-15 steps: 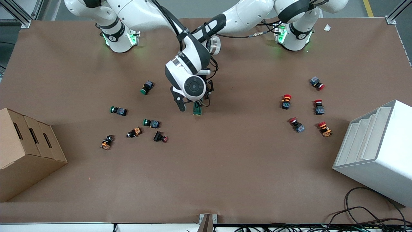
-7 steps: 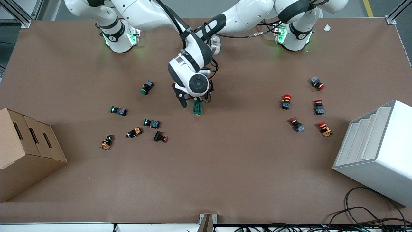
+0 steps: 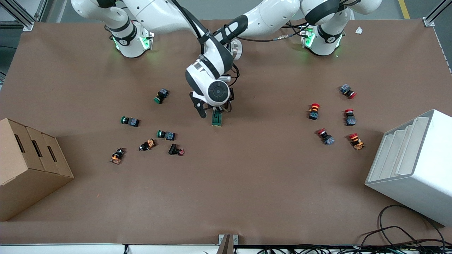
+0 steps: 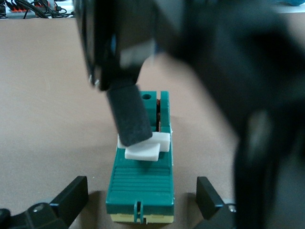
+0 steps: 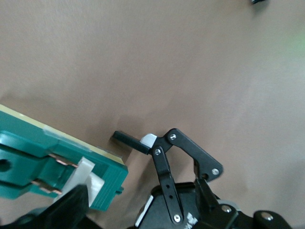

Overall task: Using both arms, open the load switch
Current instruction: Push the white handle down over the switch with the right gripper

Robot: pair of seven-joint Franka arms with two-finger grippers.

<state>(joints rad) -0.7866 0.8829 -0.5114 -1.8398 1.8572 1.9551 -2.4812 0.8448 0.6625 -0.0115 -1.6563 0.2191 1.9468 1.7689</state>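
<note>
The dark-green load switch (image 3: 216,119) lies on the brown mat mid-table, its white lever (image 4: 144,149) on top. My left gripper (image 4: 141,206) is open. Its fingers (image 4: 71,200) straddle the switch's end toward the robots' bases and stand apart from its sides. My right gripper (image 3: 211,112) hangs over the same end, open. One dark finger of it (image 4: 131,119) rests its tip on the white lever. In the right wrist view that finger (image 5: 64,210) sits by the lever (image 5: 86,176), with the left gripper's linkage (image 5: 164,162) beside the switch. In the front view the right wrist hides the left gripper.
Several green-capped and orange push buttons (image 3: 166,134) lie toward the right arm's end. Several red-capped ones (image 3: 314,110) lie toward the left arm's end. A cardboard box (image 3: 24,165) and a white rack (image 3: 413,165) stand at the table's two ends.
The right wrist has drawn back a little toward the robots' bases, uncovering more of the switch. The switch itself has stayed in place.
</note>
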